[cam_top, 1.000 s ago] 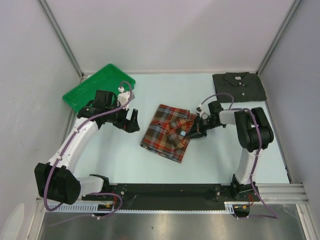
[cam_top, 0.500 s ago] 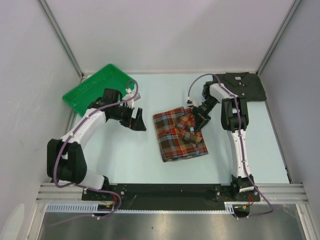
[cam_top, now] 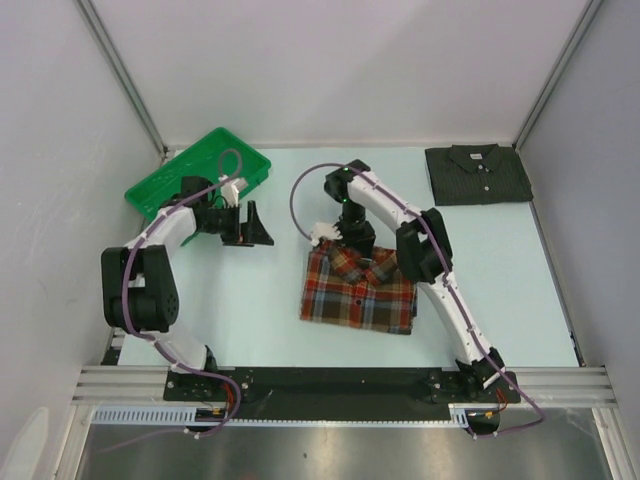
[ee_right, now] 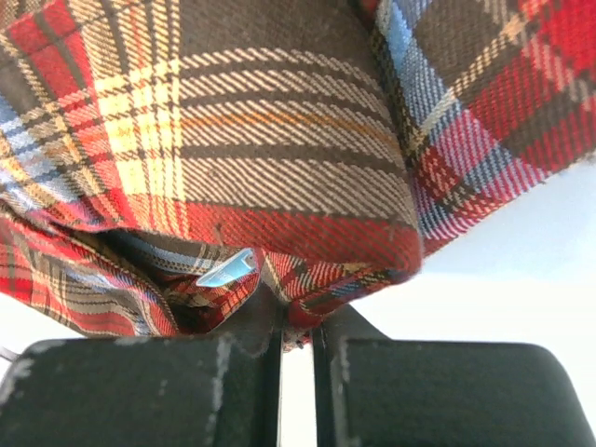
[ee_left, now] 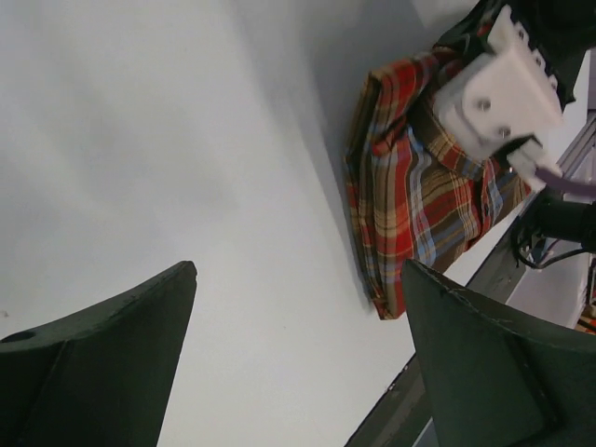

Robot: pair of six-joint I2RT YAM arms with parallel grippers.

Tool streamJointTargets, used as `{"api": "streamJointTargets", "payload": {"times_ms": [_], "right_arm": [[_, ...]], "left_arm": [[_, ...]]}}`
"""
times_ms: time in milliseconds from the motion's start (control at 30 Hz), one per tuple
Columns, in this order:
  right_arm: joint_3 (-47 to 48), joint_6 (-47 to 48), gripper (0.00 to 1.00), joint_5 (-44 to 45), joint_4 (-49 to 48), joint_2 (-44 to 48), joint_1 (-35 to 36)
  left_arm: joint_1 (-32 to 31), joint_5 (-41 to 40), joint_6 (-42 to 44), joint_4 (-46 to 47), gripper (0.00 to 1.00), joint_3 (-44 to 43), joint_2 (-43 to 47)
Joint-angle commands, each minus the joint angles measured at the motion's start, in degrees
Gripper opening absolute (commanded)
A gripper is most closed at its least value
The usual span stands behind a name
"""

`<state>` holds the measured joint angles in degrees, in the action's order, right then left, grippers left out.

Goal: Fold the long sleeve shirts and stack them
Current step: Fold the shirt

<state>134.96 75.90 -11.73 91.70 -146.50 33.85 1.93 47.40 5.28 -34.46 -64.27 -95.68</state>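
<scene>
My right gripper (ee_right: 296,317) is pinched tight on a fold of the plaid shirt (cam_top: 360,290) at its far edge, near the collar. The shirt lies folded in the middle of the table (cam_top: 250,300). My left gripper (cam_top: 252,228) hangs with its fingers spread wide, gripping nothing, over bare table just beside the tray (cam_top: 190,180), apart from the plaid. The grey shirt (cam_top: 478,174) lies folded in the far right corner.
</scene>
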Motion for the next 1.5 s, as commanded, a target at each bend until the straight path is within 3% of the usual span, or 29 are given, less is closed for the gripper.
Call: {"api": "streamJointTargets", "payload": {"times_ms": [0, 67, 100, 133, 233, 367, 533, 700, 900, 1033, 1467], "right_arm": [[1.19, 15.24, 0.01, -0.32, -16.28, -3.72, 4.38], [1.01, 14.46, 0.13, -0.05, -18.74, -1.01, 4.74], [0.66, 13.24, 0.24, -0.23, -19.71, 0.23, 4.91], [0.4, 11.4, 0.5, -0.14, -21.28, 1.64, 4.91], [-2.06, 6.13, 0.59, 1.52, -24.27, 7.53, 4.65], [-7.84, -0.55, 0.62, 4.17, -24.29, 14.82, 2.81], [-18.92, -12.24, 0.64, 0.58, -24.9, 26.07, -2.98], [-26.14, -27.88, 0.6, -12.68, -27.27, 31.27, -10.72], [-25.97, -42.48, 0.41, -30.71, -28.85, 26.53, -21.09], [-28.69, -42.94, 0.39, -33.19, -30.0, 24.33, -23.3], [-39.59, -40.48, 0.49, -29.77, -34.3, 23.8, -24.44]], "left_arm": [[1.49, 3.23, -1.76, 1.76, 0.95, 1.42, -0.82], [1.41, 3.14, -1.85, 1.94, 0.94, 1.6, -1.26], [1.41, 3.14, -1.76, 2.02, 0.94, 1.52, -1.79], [1.41, 3.31, -1.59, 2.11, 0.94, 1.43, -2.05], [1.23, 3.75, -0.62, 2.29, 0.92, 0.03, -3.37], [-0.17, 4.21, 5.68, -0.77, 0.88, -4.35, -5.3], [-5.17, 1.56, 10.8, -3.77, 0.87, -7.71, -6.36], [-9.57, -0.89, 15.37, -4.91, 0.84, -10.61, -6.89], [-16.43, -3.62, 21.35, -8.25, 0.77, -13.16, -9.78], [-19.94, -5.82, 24.07, -10.19, 0.72, -14.65, -12.16], [-23.11, -8.29, 25.66, -11.25, 0.74, -14.31, -14.45]]}}
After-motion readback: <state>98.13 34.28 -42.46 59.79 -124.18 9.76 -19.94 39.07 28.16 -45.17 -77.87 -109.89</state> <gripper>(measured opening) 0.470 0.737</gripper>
